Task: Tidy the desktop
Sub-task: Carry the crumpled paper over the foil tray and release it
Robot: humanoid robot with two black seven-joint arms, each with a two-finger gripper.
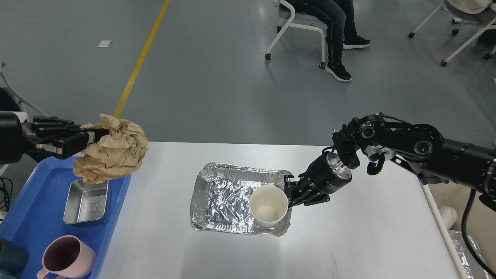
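Nearest the camera, a pink mug (66, 257) stands on the blue tray (35, 217) at lower left, with a small steel pan (86, 201) behind it. The desktop (348, 240), a smooth white top with rounded corners, fills the centre and right of the view. Above it is a crinkled foil tray (224, 197), a white paper cup (268, 206) upright in its right end. The right gripper (290, 192) is at the cup's rim; whether its fingers are clamped cannot be told. The left gripper (92, 136) holds a crumpled brown paper wad (112, 152) above the blue tray's far edge. Beyond lies grey floor (217, 77) with a yellow line (141, 58) and a seated person (337, 23).
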